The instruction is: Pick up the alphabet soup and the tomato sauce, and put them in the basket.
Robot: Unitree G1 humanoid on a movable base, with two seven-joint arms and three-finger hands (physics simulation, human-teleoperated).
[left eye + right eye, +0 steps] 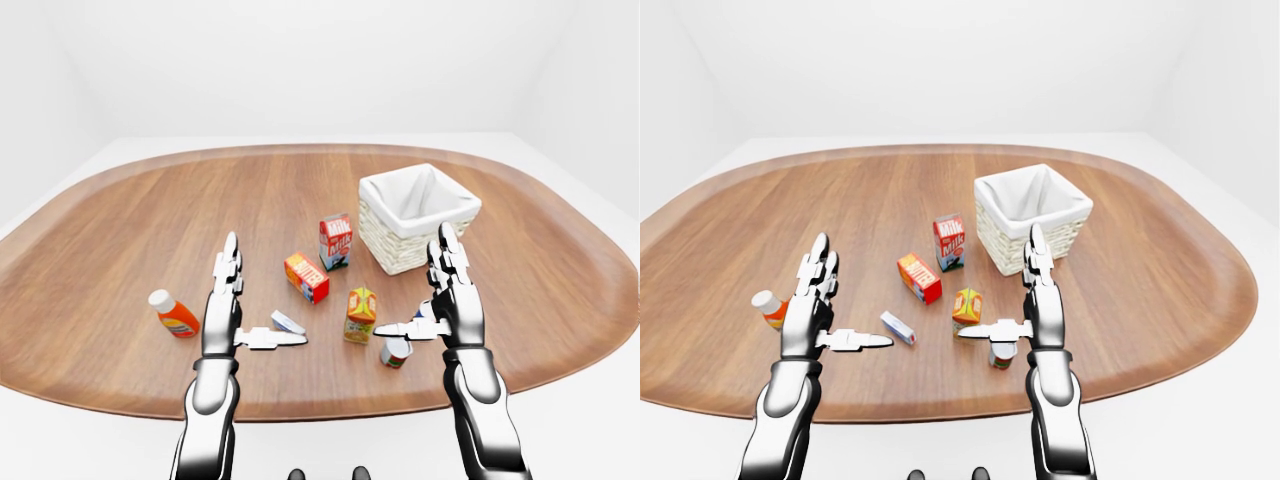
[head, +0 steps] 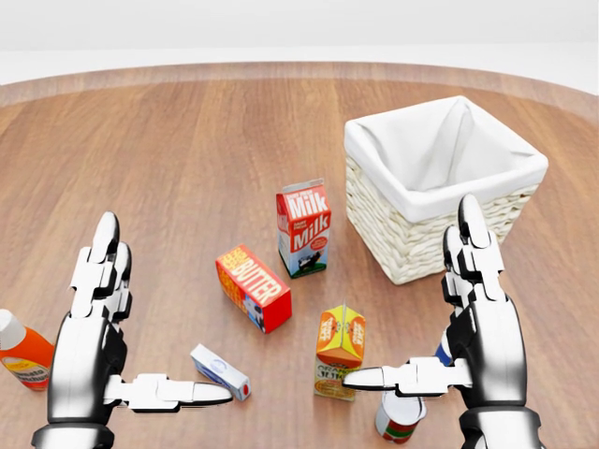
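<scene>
Both robot hands, left [image 2: 98, 323] and right [image 2: 473, 309], spread wide and empty above the tabletop [image 2: 178, 159]. Sauce can [image 2: 399, 416] stands under the right thumb; soup can [image 2: 444, 352] mostly hidden behind that palm; basket [image 2: 440, 182] beyond.

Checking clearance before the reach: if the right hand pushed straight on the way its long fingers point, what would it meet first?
Probably the basket: the right hand points its open fingers up the head view at the wicker wall. Depth is unclear, and the hand may pass above the rim.
</scene>
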